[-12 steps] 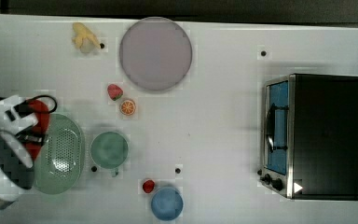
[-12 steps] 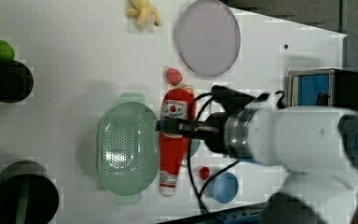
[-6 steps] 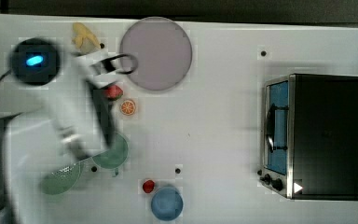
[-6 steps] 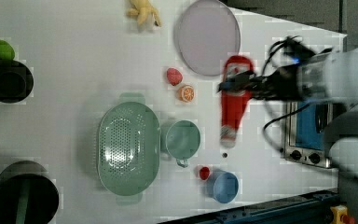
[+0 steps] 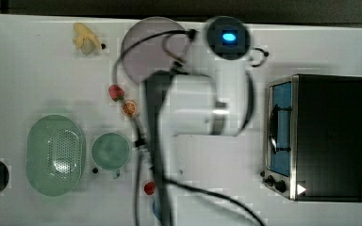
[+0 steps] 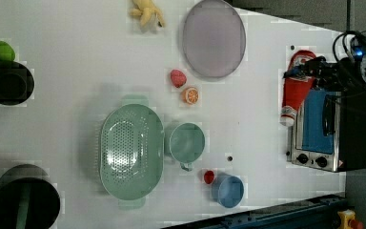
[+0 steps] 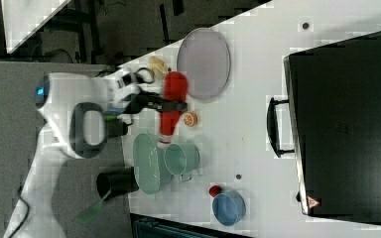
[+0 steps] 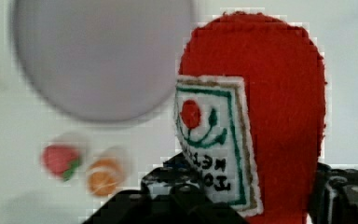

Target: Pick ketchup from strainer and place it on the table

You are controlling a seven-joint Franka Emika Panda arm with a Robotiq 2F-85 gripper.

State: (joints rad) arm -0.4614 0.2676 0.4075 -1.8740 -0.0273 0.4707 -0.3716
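Note:
The ketchup point(image 6: 293, 93), a red bottle with a white label and white cap, hangs above the table point(image 6: 66, 71) with my gripper point(image 6: 301, 74) shut on its body. In the left view it is at the right, seemingly beside the oven, cap pointing down the picture. In the right view the ketchup point(image 7: 173, 84) is crossed by the gripper point(image 7: 171, 105) between plate and strainer point(image 7: 146, 163). The wrist view has the ketchup point(image 8: 270, 107) close up, label side on, between dark fingers point(image 8: 186, 198). The pale green strainer point(image 6: 131, 151) lies empty, far off at the left view's left.
A toaster oven point(image 6: 329, 129) stands at the left view's right edge. A grey-lilac plate point(image 6: 213, 38), strawberry point(image 6: 177, 78), orange slice point(image 6: 190, 95), green cup point(image 6: 187, 142), blue bowl point(image 6: 228, 191) and small red fruit point(image 6: 208, 177) lie around. My arm point(image 5: 188, 113) spans the table's middle.
My arm has swung from beside the strainer across the table, carrying the ketchup to the table's middle, short of the oven. The strainer stays put, empty.

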